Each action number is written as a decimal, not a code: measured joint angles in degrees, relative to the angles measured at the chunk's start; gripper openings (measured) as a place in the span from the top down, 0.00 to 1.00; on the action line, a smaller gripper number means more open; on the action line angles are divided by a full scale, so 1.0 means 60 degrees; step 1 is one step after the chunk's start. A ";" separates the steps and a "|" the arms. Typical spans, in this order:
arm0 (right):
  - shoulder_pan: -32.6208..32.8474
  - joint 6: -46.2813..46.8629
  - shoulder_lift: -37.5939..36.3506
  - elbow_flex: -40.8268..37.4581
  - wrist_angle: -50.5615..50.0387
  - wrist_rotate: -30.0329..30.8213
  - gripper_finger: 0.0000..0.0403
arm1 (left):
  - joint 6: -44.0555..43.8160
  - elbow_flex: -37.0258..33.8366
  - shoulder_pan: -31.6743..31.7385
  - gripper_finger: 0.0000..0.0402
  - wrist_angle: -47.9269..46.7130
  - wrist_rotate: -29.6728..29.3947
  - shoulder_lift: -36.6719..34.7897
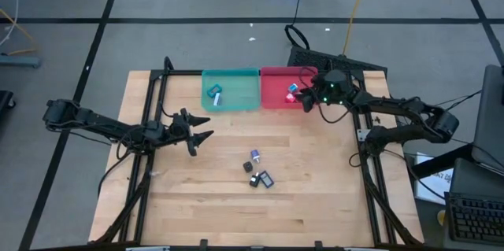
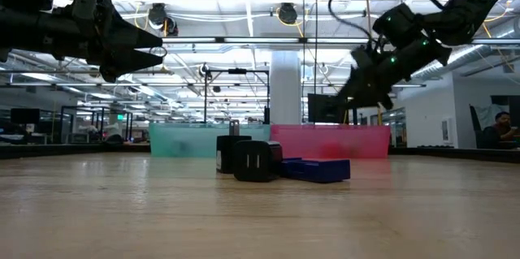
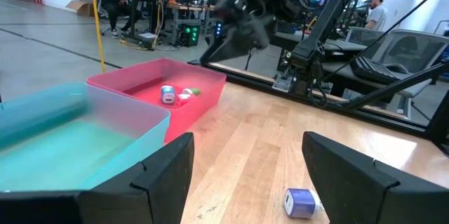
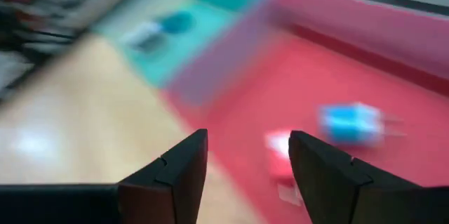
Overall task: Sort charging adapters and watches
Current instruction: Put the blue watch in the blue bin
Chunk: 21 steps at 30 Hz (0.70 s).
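A blue adapter (image 4: 351, 122) and a pink-and-white adapter (image 4: 280, 147) lie on the floor of the pink tray (image 1: 276, 78). My right gripper (image 4: 249, 157) hangs open above that tray's near right part, with nothing between its fingers. A teal watch (image 1: 214, 91) with a whitish strip lies in the teal tray (image 1: 236, 101). More small pieces lie mid-table: a bluish adapter (image 3: 300, 201), a black adapter (image 2: 256, 161) and a flat dark blue watch (image 2: 317, 170). My left gripper (image 1: 201, 135) waits open at the left, level, above the table.
The two trays stand side by side at the far edge, teal to the left of pink. Black frame rails (image 1: 150, 125) run along the table's left and right sides. Bare wood lies between the trays and the loose pieces.
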 joint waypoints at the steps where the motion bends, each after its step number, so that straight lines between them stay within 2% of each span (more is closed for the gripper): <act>1: 0.0060 0.0154 -0.0012 -0.0002 0.0297 -0.0510 0.53 | 0.0000 0.0000 0.0001 0.33 -0.0003 0.0000 0.0000; 5: 0.0539 0.0663 -0.0012 -0.0002 0.1401 -0.2283 0.53 | -0.0001 0.0000 0.0001 0.33 0.0000 0.0000 0.0000; 11: 0.1885 0.0736 -0.0008 -0.0002 0.2159 -0.4020 0.52 | -0.0252 0.0000 0.0001 0.33 0.0000 0.0000 0.0000; 15: 0.3249 0.0016 -0.0008 -0.0002 0.2258 -0.3948 0.52 | -0.0700 0.0000 0.0001 0.33 0.0004 0.0000 0.0000; 21: 0.5170 -0.1020 0.0007 -0.0002 0.2262 -0.2497 0.52 | -0.1132 0.0000 -0.0003 0.33 0.0179 0.0001 0.0004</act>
